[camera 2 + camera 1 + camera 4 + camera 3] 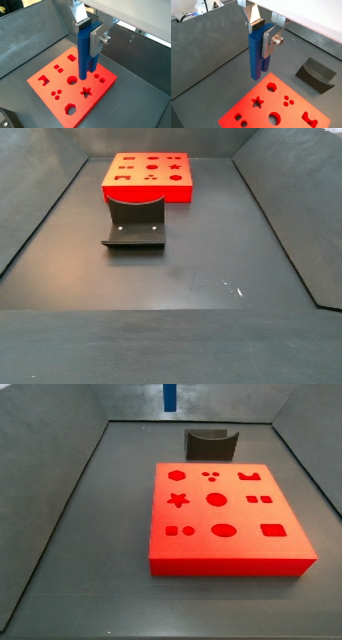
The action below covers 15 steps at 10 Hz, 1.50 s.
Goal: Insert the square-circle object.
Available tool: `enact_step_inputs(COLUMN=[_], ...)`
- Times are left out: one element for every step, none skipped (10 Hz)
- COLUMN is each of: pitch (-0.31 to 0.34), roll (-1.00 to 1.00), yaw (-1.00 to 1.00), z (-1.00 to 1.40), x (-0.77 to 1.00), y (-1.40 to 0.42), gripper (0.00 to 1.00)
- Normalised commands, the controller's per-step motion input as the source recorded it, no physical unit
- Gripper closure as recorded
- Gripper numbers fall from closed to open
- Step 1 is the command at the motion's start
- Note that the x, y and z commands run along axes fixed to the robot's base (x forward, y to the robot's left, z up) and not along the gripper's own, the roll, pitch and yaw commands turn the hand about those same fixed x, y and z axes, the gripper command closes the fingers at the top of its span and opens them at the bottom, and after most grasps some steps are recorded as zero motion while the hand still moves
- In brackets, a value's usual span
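Note:
The square-circle object (256, 57) is a slim bright blue bar ending in two parallel prongs that point down. My gripper (262, 36) is shut on its upper part, and both wrist views show this grip (91, 34). The bar (84, 57) hangs well above the flat red board (67, 87) with shape cut-outs and does not touch it. In a side view only the bar's lower end (170, 396) shows at the top edge, behind the board (221, 524); the gripper is out of that view. The bar and gripper are both out of the side view with the board (150, 176) at the far end.
A dark grey curved stand (210, 442) stands just beyond the red board's far edge and shows too in a wrist view (314, 75) and a side view (135, 228). Grey walls (80, 464) enclose the dark floor (187, 278).

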Motion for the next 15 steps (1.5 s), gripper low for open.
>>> enact_step_inputs(pitch=[-0.061,-0.209,-0.219,-0.239,-0.244,-0.124,-0.039,0.026,0.066,0.084,0.057,0.023,0.000,0.000,0.011], roll=[-0.02,-0.27,-0.27,-0.18,-0.07,0.00,0.04,0.28,0.31,0.27,0.07,0.01,0.00,0.00,0.01], yaw=[-0.03,-0.17,-0.21,-0.12,0.00,-0.07,-0.12,-0.17,-0.22,-0.37,-0.71,-0.83,-0.93,-0.96,-0.99], z=[-0.15,-0.48,-0.50,-0.59,-0.73,-0.70,-0.50,-0.32,-0.33,-0.30,-0.16,-0.13,-0.17,-0.25,-0.27], x=[0.19,0.18,0.24,0.22,0.21,0.25,0.35,0.28,0.23,0.18,0.10,0.07,0.05,0.00,0.00], y=[-0.04,0.00,-0.07,-0.26,-0.37,-0.53,-0.72,-0.73,-0.67,-0.51,-0.30,-0.24,-0.18,-0.14,-0.11], gripper=[1.00,1.00,1.00,1.00,1.00,1.00,1.00,1.00,1.00,1.00,1.00,1.00,1.00,1.00,1.00])
